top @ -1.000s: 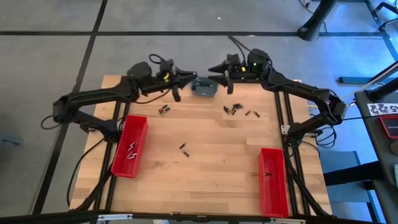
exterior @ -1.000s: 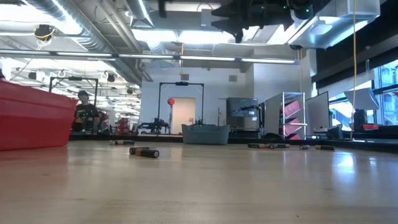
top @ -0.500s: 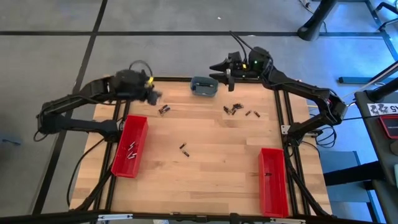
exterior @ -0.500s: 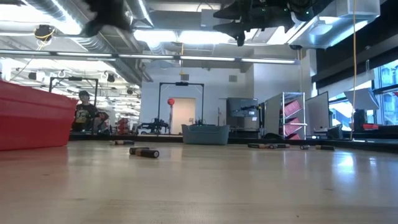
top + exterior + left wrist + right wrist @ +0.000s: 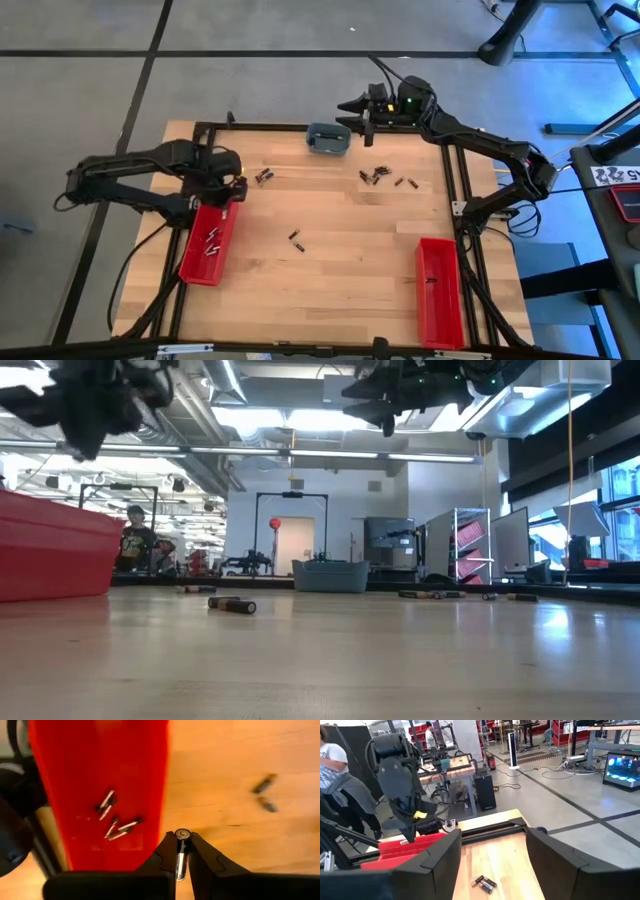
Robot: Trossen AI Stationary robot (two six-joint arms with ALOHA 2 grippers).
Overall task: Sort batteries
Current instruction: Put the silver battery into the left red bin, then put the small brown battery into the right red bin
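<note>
Left pincer [image 5: 182,851] is closed on one battery [image 5: 180,855], fingers narrow. In the left wrist view we see the cell's silvery end cap between the fingertips, its long axis running along the fingers.

The left red bin [image 5: 209,234] lies just beside the left pincer [image 5: 226,187]; in the high view the pincer hovers at the bin's far end, by its inner corner. In the wrist view the bin's floor [image 5: 95,780] fills the space to one side of the held cell, and the cell itself sits over bare surface [image 5: 240,755] just off the bin's edge. We judge that the coming move turns on this offset: a short sideways shift toward the bin should bring the cell over it before release.

Several sorted batteries [image 5: 114,815] lie in the bin already.

Right pincer [image 5: 353,108] is spread wide and carries nothing, raised at the far edge next to the grey-blue dish [image 5: 327,139]. A loose cluster of batteries [image 5: 377,177] lies near it on the surface; another three lie nearer the left pincer, and two sit mid-surface. The right red bin [image 5: 437,290] is well apart from both pincers.
</note>
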